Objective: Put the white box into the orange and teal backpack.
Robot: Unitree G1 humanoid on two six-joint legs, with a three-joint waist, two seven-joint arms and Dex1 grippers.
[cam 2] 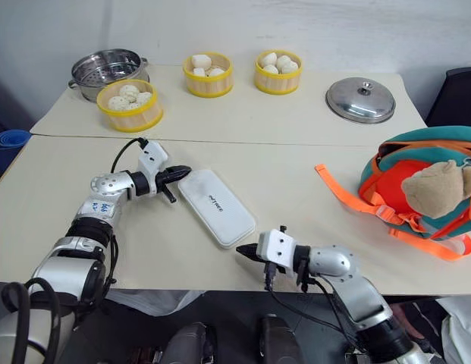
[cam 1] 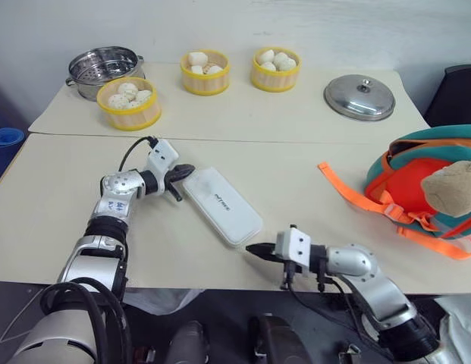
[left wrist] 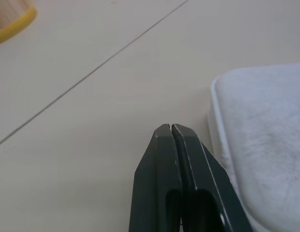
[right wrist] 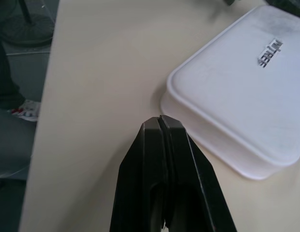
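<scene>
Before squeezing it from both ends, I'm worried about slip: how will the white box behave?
The white box looks rigid, so it likely won't flex. Its smooth faces and rounded corners may slide off the shut left gripper and right gripper. Lying flat, it should slide or pivot, not tip.

White box (cam 1: 221, 205) lies on the table (cam 1: 68, 197), mid-front; left gripper (cam 1: 183, 171) just beside its far-left end, right gripper (cam 1: 254, 249) just beside its near-right end. Backpack (cam 1: 417, 178) well right of the box. Behind the box: pot (cam 1: 105, 70), three steamer baskets (cam 1: 129, 103), lid (cam 1: 359, 97) far right.
</scene>
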